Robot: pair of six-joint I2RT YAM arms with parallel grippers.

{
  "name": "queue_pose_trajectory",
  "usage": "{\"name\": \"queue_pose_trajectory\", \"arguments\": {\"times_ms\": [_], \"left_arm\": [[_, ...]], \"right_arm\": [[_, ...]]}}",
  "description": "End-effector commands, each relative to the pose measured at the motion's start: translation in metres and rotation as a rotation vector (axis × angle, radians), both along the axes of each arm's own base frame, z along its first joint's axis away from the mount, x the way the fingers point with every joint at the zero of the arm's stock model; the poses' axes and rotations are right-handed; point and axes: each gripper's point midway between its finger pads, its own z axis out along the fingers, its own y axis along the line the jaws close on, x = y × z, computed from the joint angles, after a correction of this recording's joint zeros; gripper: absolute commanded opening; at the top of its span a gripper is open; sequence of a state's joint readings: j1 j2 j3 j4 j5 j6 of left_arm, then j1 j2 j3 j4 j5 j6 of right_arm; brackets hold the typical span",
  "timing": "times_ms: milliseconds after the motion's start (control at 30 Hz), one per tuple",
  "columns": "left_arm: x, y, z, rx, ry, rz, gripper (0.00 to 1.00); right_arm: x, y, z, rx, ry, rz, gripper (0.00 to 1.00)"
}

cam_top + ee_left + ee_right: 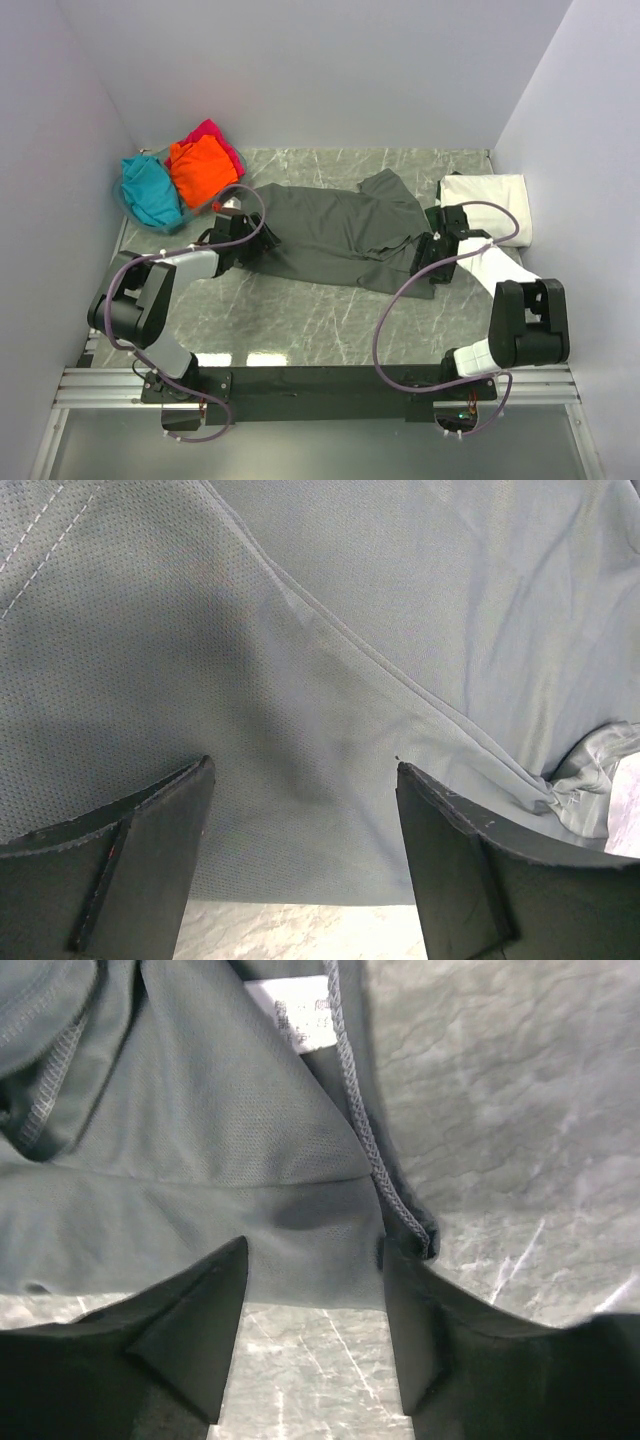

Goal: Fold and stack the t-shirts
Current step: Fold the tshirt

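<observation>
Open marble strip (pixel 300 320) on the near side of dark grey t-shirt (pixel 330 230); shirt pile (pixel 185 175) far left, white t-shirt (pixel 487 195) far right.

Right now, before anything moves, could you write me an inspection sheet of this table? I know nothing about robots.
surface: grey marbled tabletop.
job's things: dark grey t-shirt spread out mid-table, rumpled at its right end; white t-shirt lying neat at far right; orange t-shirt, magenta t-shirt and teal t-shirt heaped in the far left corner.
clutter: nothing seen.
fingers: left fingers open over the grey shirt's left edge; right fingers apart, straddling its hem near the white label.
cables: purple-grey cables loop from each base to its wrist.
surroundings: plain white walls on three sides.
</observation>
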State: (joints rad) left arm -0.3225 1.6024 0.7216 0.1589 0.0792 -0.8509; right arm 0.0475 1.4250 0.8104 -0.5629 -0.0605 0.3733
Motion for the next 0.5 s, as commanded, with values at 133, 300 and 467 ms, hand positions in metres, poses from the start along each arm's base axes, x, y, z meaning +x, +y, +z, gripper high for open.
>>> {"name": "queue_pose_trajectory", "arguments": {"times_ms": [133, 300, 467], "left_arm": [[-0.007, 0.031, -0.01, 0.039, 0.019, 0.023, 0.8], [-0.009, 0.047, -0.008, 0.041, 0.005, 0.038, 0.8], [-0.013, 0.047, -0.007, 0.038, -0.009, 0.009, 0.8]], "right_arm": [[0.0, 0.002, -0.009, 0.02, 0.024, 0.007, 0.45], [0.0, 0.0, -0.012, 0.005, 0.041, 0.005, 0.22], [0.004, -0.004, -0.002, -0.018, 0.013, 0.004, 0.0]]}}
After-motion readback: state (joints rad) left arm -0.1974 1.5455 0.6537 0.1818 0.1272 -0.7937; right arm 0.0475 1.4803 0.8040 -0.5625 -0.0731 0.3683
